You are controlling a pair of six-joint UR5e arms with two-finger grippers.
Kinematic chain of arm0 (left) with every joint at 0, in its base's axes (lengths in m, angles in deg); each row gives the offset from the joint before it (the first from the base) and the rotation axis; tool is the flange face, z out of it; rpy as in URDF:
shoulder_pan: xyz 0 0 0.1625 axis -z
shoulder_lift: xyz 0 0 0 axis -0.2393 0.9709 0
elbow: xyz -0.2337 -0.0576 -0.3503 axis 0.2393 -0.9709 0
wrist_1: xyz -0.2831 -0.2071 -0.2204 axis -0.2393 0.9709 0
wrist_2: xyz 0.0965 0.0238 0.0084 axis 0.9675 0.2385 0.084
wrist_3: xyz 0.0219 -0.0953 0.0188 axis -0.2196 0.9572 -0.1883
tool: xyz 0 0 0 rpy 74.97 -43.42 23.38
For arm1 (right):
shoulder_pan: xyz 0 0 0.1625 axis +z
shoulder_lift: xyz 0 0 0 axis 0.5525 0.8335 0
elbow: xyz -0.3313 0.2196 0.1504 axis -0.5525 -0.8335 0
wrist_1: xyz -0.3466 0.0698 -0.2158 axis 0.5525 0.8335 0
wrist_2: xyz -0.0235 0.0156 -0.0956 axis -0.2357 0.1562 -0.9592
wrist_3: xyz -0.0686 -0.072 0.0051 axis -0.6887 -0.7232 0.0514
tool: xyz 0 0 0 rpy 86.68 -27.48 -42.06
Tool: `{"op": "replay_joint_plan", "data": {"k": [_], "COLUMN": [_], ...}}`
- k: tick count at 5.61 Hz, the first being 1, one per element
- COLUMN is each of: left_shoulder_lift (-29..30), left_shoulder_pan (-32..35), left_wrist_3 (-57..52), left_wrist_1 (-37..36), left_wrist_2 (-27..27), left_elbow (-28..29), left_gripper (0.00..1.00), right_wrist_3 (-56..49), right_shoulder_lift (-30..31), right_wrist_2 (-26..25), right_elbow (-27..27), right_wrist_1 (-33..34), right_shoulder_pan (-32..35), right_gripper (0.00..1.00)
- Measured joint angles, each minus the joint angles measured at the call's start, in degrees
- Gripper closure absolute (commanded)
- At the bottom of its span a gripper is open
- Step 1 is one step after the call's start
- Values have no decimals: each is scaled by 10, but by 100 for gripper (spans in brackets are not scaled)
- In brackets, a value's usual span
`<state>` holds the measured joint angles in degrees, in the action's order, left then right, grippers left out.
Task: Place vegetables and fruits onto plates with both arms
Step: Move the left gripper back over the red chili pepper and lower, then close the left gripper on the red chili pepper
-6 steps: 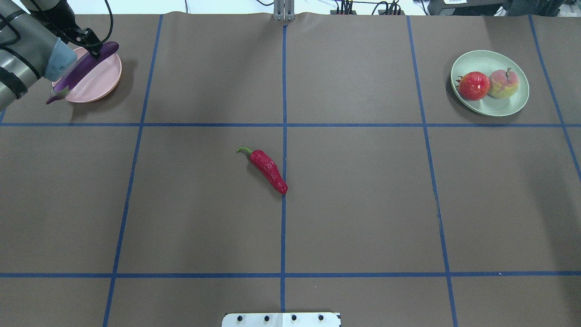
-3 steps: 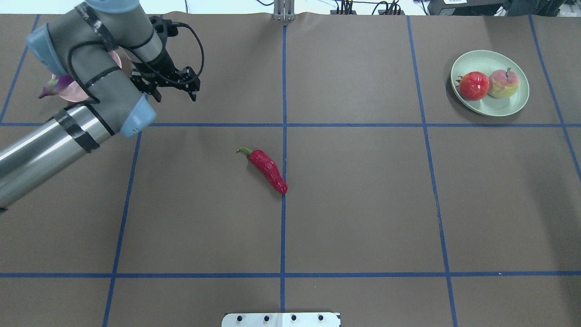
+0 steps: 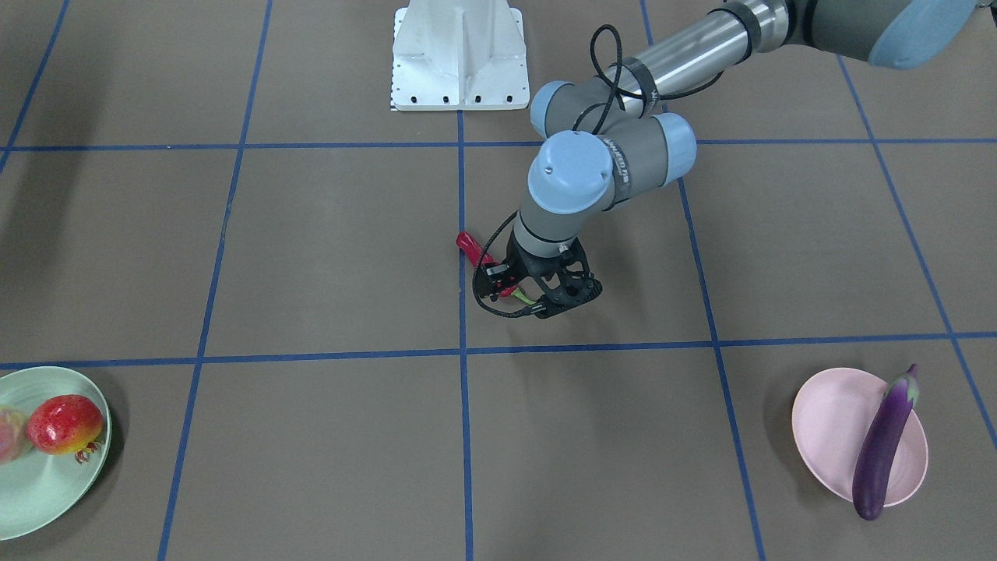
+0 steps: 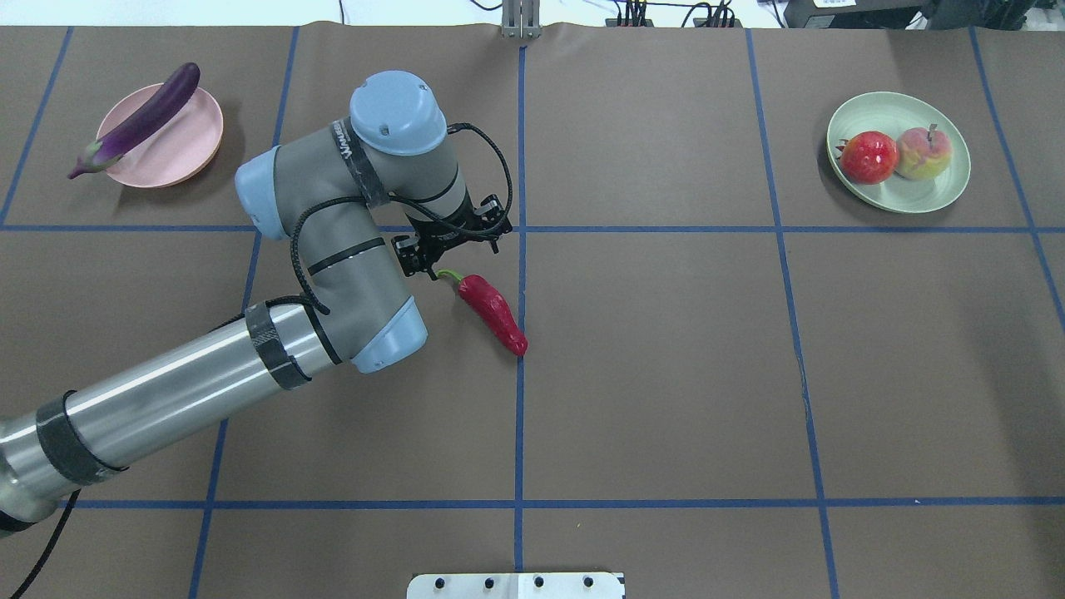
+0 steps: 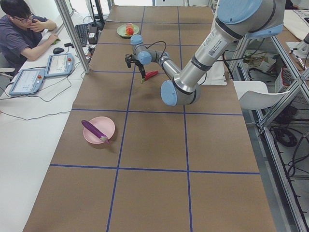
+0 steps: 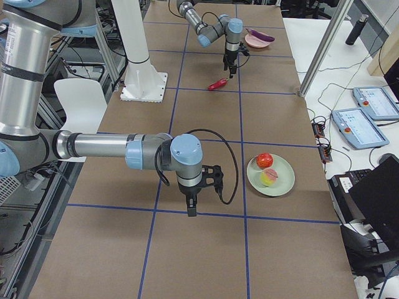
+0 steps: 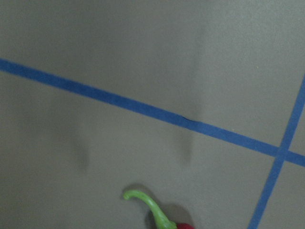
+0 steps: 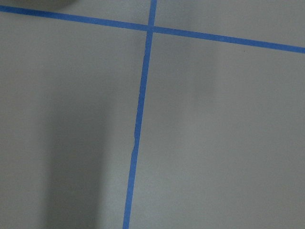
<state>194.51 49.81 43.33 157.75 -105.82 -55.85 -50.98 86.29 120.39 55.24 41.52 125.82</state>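
Note:
The red chili pepper [image 4: 492, 314] lies near the table's middle, its green stem [image 7: 147, 205] at the bottom of the left wrist view. My left gripper [image 4: 453, 249] hangs open and empty just over the stem end; it also shows in the front view [image 3: 533, 300]. The purple eggplant [image 4: 137, 121] lies across the pink plate [image 4: 179, 154], overhanging its rim. The pomegranate [image 4: 869, 156] and peach [image 4: 922, 153] sit on the green plate [image 4: 915, 195]. My right gripper [image 6: 191, 208] shows only in the exterior right view, low over bare table; it is open.
Blue tape lines grid the brown table cover. The white base block [image 3: 459, 54] stands at the robot's edge. An operator [image 5: 21, 24] sits at a side desk with tablets [image 5: 29, 79] beyond the table.
My left gripper has let go of the eggplant, which now rests on the pink plate. The left arm has swung from the plate to the table's middle, over the chili's stem end.

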Motion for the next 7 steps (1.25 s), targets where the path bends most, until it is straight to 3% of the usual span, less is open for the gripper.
{"op": "replay_joint_plan", "data": {"k": [2,4,5,6,7], "left_shoulder_lift": [29,40,43,45,46], "left_shoulder_pan": [-39,-67,-70,-71,-71], "left_wrist_3": [66,84,84,82,79], "left_wrist_1": [-111,-129,-124,-111,-99], "left_wrist_2": [48,83,94,105,110], "left_elbow": [0,7,15,27,36], "left_gripper": [0,6,15,86,100], "right_wrist_3": [0,0,0,0,0], "right_shoulder_lift": [0,0,0,0,-1], "right_wrist_2": [0,0,0,0,0], "right_elbow": [0,0,0,0,0], "right_wrist_1": [0,0,0,0,0], "right_shoulder_pan": [0,0,0,0,0], "right_gripper": [0,0,0,0,0]}}
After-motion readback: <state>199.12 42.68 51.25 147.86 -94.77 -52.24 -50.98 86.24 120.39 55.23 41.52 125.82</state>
